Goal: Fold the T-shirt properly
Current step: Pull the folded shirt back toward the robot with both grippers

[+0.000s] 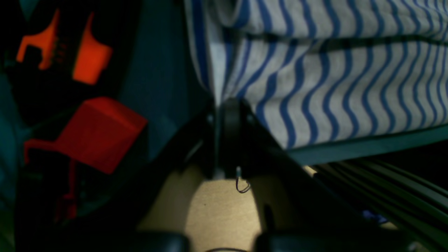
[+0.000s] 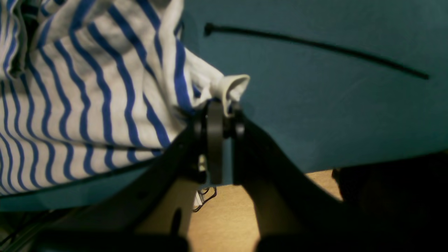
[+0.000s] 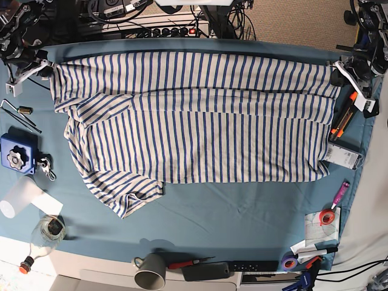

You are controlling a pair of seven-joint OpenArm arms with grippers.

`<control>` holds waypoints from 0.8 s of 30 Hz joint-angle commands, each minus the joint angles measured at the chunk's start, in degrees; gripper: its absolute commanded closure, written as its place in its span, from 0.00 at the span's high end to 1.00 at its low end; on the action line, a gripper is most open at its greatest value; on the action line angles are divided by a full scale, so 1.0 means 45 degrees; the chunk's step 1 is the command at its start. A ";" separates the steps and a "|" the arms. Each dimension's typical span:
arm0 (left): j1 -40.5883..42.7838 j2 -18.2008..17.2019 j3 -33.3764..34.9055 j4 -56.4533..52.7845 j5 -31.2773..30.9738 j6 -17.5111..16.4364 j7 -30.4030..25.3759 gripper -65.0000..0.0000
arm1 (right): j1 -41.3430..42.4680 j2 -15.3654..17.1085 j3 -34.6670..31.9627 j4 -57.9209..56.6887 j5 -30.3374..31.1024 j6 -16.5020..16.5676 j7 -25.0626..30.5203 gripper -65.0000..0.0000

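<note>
The white T-shirt with thin blue stripes (image 3: 200, 115) lies spread sideways across the teal table cloth (image 3: 242, 212), its far long edge pulled taut between my two grippers. My left gripper (image 3: 335, 76) is shut on the shirt's far right corner; the left wrist view shows its jaws (image 1: 227, 112) pinching the striped cloth (image 1: 332, 77). My right gripper (image 3: 51, 68) is shut on the far left corner; the right wrist view shows its jaws (image 2: 215, 112) clamped on a bunched white edge (image 2: 105, 91). One sleeve (image 3: 124, 194) lies loose at the near left.
Orange-handled tools (image 3: 342, 118) and a card lie by the right edge. Tape rolls (image 3: 327, 217), pens, a remote and a grey mug (image 3: 151, 273) sit along the near edge. A blue device (image 3: 15, 154), a cup and a bottle (image 3: 42, 233) are at left. A black cable tie (image 2: 315, 45) lies on the cloth.
</note>
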 commanded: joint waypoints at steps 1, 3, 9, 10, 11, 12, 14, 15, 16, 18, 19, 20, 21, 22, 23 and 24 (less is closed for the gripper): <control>0.0010 -0.0243 -0.0160 0.0194 -0.0044 -0.0005 -0.0078 0.00 | 0.0000 0.0325 0.0141 0.0223 -0.0107 0.0010 0.0117 0.00; 0.0078 -0.0243 -0.0160 0.0194 -0.0044 -0.0005 -0.0087 0.00 | 0.0000 0.0325 0.0141 0.0223 -0.0165 0.0010 0.0058 0.00; 0.0296 -0.0248 -0.0160 0.0199 -0.0068 -0.0491 -0.0131 0.06 | 0.0000 0.0325 0.0141 0.0228 -0.0151 0.0529 -0.0368 0.00; 0.0301 -0.0248 -0.0160 0.0199 -0.0112 -0.0486 -0.0131 0.14 | 0.0000 0.0325 0.0141 0.0228 -0.0155 0.0563 -0.0368 0.02; 0.0301 -0.0243 -0.0160 0.0199 -0.0146 -0.0476 -0.0131 0.22 | 0.0000 0.0325 0.0141 0.0228 -0.0155 0.0607 -0.0368 0.07; 0.0296 -0.0243 -0.0160 0.0199 -0.0146 -0.0476 -0.0131 0.27 | 0.0000 0.0325 0.0141 0.0223 -0.0155 0.0602 -0.0368 0.12; 0.0296 -0.0243 -0.0160 0.0199 -0.0141 -0.0481 -0.0131 0.32 | 0.0000 0.0330 0.0141 0.0223 -0.0160 0.0597 -0.0368 0.20; 0.0296 -0.0248 -0.0160 0.0199 -0.0141 -0.0481 -0.0131 0.32 | 0.0000 0.0330 0.0141 0.0228 -0.0160 0.0597 -0.0368 0.22; 0.0296 -0.0248 -0.0160 0.0199 -0.0136 -0.0476 -0.0131 0.32 | 0.0000 0.0335 0.0141 0.0228 -0.0160 0.0602 -0.0368 0.24; 0.0296 -0.0243 -0.0160 0.0199 -0.0112 -0.0471 -0.0136 0.32 | 0.0005 0.0335 0.0141 0.0228 -0.0102 0.0597 -0.0368 0.24; 0.0291 -0.0243 -0.0160 0.0199 0.0005 -0.0471 -0.0146 0.32 | 0.0000 0.0364 0.0141 0.0228 0.0049 0.0597 -0.0368 0.24; 0.0291 -0.0248 -0.0160 0.0199 0.0146 -0.0476 -0.0146 0.32 | 0.0005 0.0398 0.0141 0.0233 0.0277 0.0597 -0.0368 0.24; 0.0287 -0.0248 -0.0160 0.0199 0.0262 -0.0471 -0.0141 0.32 | 0.0005 0.0437 0.0141 0.0238 0.0529 0.0597 -0.0368 0.24; 0.0291 -0.0248 -0.0160 0.0199 0.0262 -0.0471 -0.0136 0.32 | 0.0005 0.0476 0.0146 0.0253 0.0758 0.0597 -0.0368 0.24; 0.0287 -0.0243 -0.0160 0.0209 0.0248 -0.0471 -0.0136 0.32 | 0.0005 0.0515 0.0146 0.0253 0.1030 0.0597 -0.0368 0.24; 0.0291 -0.0243 -0.0160 0.0253 0.0253 -0.0471 -0.0131 0.32 | 0.0005 0.0573 0.0146 0.0253 0.1297 0.0607 -0.0368 0.24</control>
